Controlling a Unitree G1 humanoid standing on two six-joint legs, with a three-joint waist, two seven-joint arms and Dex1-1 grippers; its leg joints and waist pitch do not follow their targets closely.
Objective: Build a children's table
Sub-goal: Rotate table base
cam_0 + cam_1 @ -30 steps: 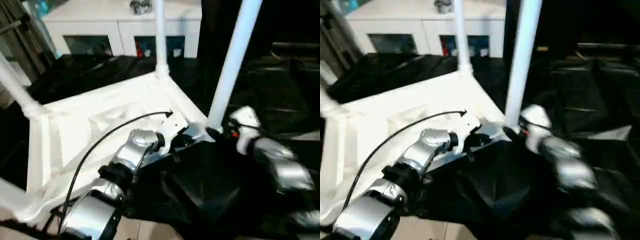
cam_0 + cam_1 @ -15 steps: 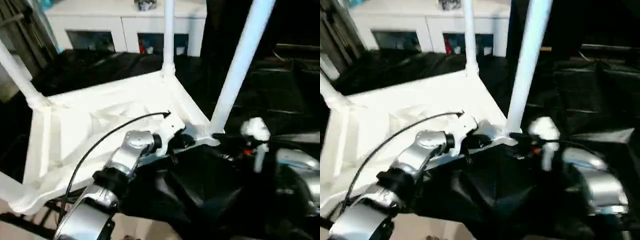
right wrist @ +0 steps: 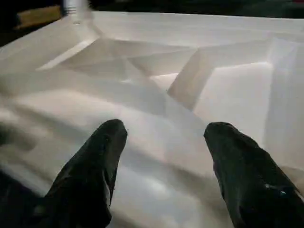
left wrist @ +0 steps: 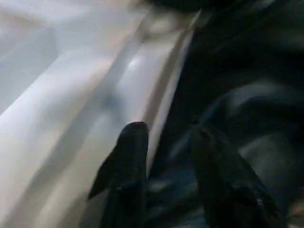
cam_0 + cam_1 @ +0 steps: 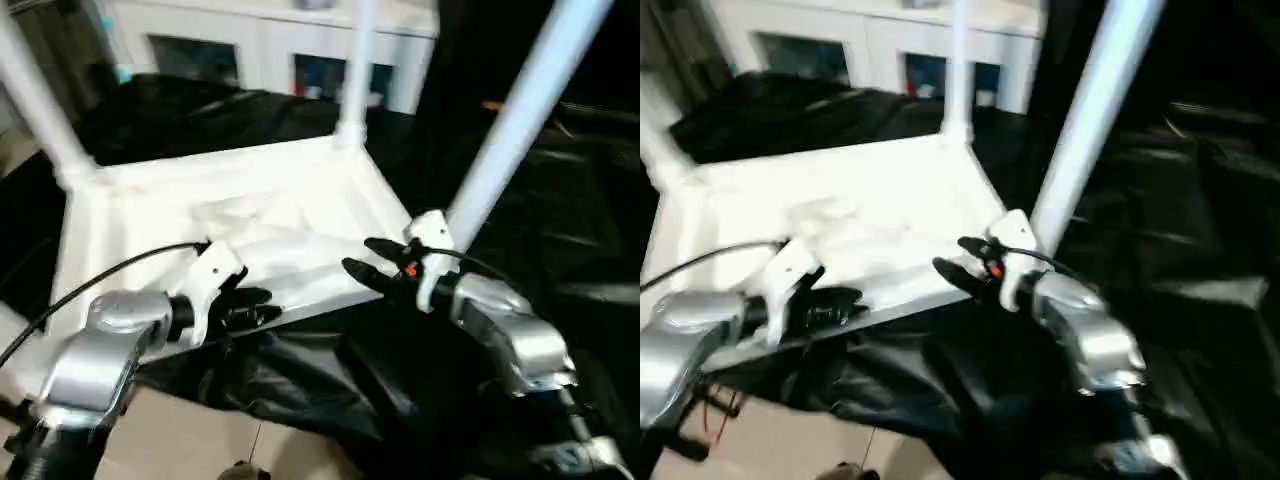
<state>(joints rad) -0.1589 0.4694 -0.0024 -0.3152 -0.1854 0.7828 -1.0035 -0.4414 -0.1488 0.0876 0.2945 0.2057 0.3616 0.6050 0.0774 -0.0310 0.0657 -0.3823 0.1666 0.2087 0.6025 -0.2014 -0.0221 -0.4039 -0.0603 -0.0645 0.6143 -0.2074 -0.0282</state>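
Note:
The children's table lies upside down: its white tabletop [image 5: 230,200] shows its ribbed underside, and four white legs stand up from corner sockets, at the right [image 5: 520,120], the back [image 5: 355,70], the far left [image 5: 40,100] and the near left. My left gripper [image 5: 258,306] is at the tabletop's near edge. In the left wrist view its fingers [image 4: 130,156] are apart, one over the white rim and one over black cloth, open. My right gripper [image 5: 360,257] hovers over the near right corner, beside the right leg's base. Its fingers [image 3: 102,152] are spread wide above the ribs [image 3: 190,80], holding nothing.
The tabletop rests on a black-draped work table [image 5: 560,230] with rumpled cloth bunched at the front [image 5: 300,380]. A white cabinet [image 5: 270,40] stands behind. Pale floor [image 5: 180,440] shows at the near left. A black cable [image 5: 100,275] arcs over my left wrist.
My left gripper has slid left along the tabletop's near edge and its fingers have parted. My right gripper has moved left from the right leg's base to above the corner. The camera shifted too.

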